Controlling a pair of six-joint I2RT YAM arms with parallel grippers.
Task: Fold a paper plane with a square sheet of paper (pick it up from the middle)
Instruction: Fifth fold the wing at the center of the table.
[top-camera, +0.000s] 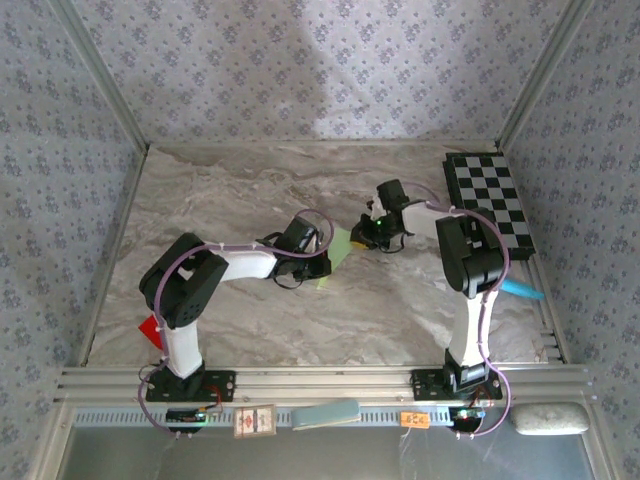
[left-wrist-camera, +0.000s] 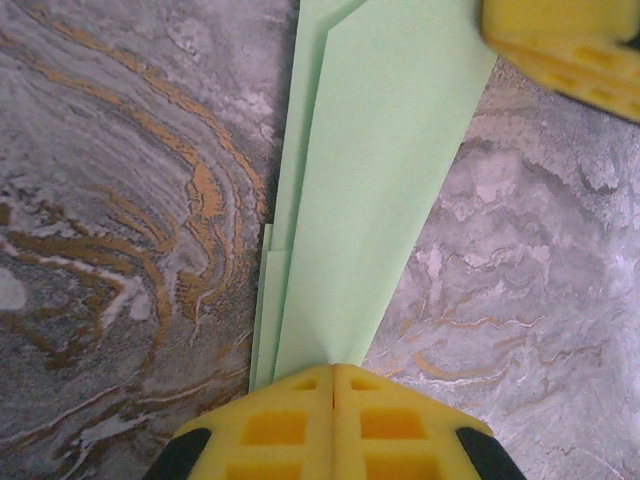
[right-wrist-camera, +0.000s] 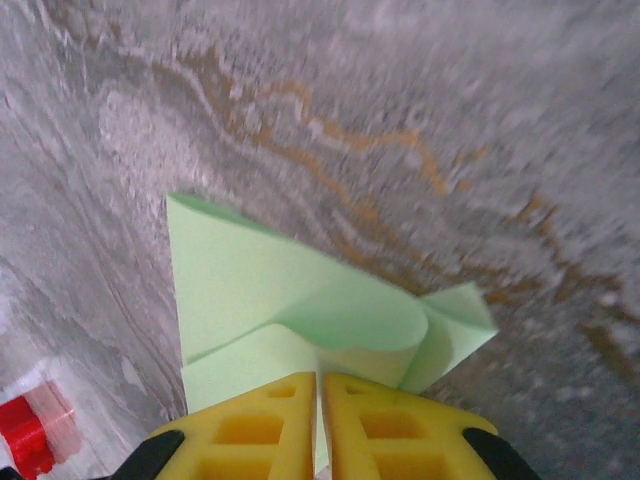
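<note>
Paper plane (left-wrist-camera: 380, 180): pale green, pinched at both ends, mid-table between my two arms.
Left gripper (left-wrist-camera: 333, 372): my jaws are closed tight on its narrow near tip.
Right gripper (right-wrist-camera: 318, 385): my jaws are all but together, nipping the wide far end, which curls.
Handling: I judge it featherlight, limp and easily creased or torn; it is best held on the layered centre fold.
Table (top-camera: 250, 330): marbled, the paper low over it.
</note>
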